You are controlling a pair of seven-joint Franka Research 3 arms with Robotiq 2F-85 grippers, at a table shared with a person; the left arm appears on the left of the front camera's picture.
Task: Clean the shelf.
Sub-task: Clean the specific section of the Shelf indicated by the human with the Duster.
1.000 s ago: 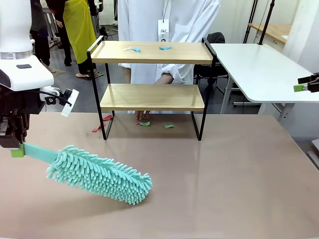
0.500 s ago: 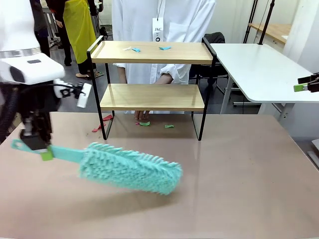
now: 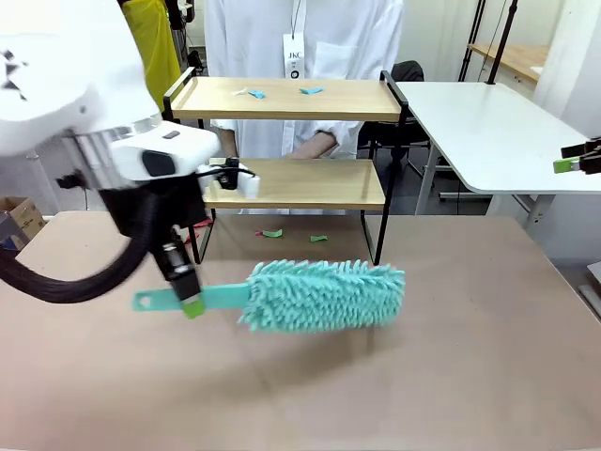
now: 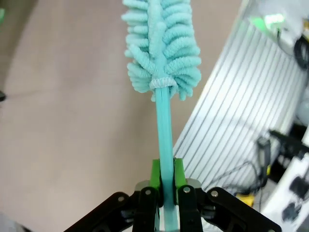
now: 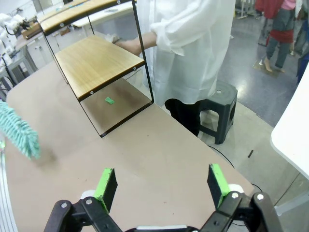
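The left gripper (image 4: 166, 181) is clamped on the flat handle of a teal microfibre duster (image 3: 324, 294), its head level over the middle of the tan table (image 3: 488, 357); contact with the top is unclear. The shelf (image 3: 300, 183) stands at the table's far edge, part of its left side hidden by the left arm. Teal scraps (image 3: 311, 90) lie on its top board. The right gripper (image 5: 161, 181), fingers apart and empty, hangs by the table's right edge
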